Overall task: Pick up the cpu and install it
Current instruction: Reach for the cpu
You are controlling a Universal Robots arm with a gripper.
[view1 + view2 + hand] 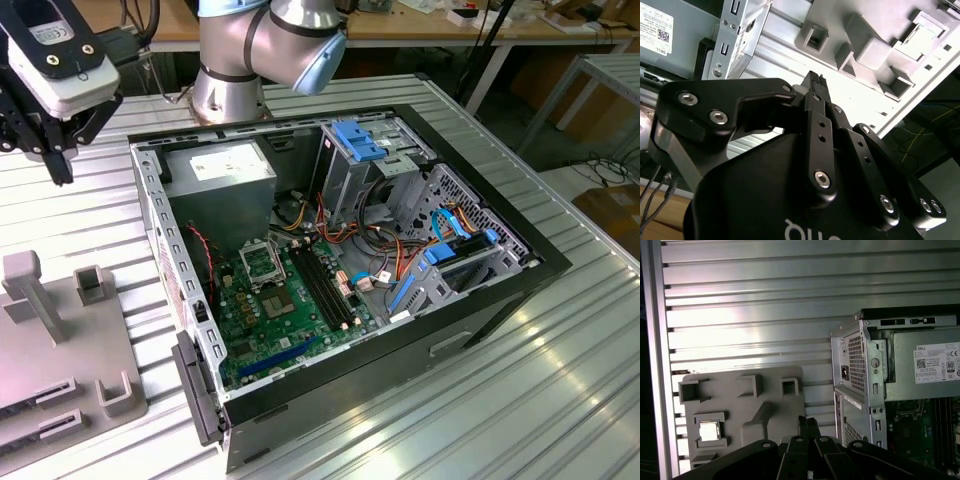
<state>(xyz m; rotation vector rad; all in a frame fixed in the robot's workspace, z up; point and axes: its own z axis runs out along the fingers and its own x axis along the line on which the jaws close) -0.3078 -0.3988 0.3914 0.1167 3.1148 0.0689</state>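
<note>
**Jaws shut and empty, cpu waiting in its holder**

Here we are: the arm [262,45] swings out to the exterior view's left. The jaws hang in the air above the ribbed metal desk [480,400], outside the open computer case [400,350] and just off one of its corners. Both wrist views show the jaws pressed together tip to tip, with nothing between them. Empty-handed!

The cpu [709,431] lies flat, silver top up, in a square pocket of the grey holder plate [747,410]. That plate rests on the desk beside the case. In the first wrist view the tips of the jaws are over the plate's edge nearest the case. The cpu sits well apart from them, towards the plate's far side.

Inside the case, the grey power supply box [222,170] fills the corner closest to the jaws. Next to it, on the green board [285,325], sits the square black socket [262,262] with its metal frame. The long black memory slots [325,290] run just beside the socket. Coloured cables [350,235] tangle across the middle of the case, with a blue bracket [362,140] above them.
</note>
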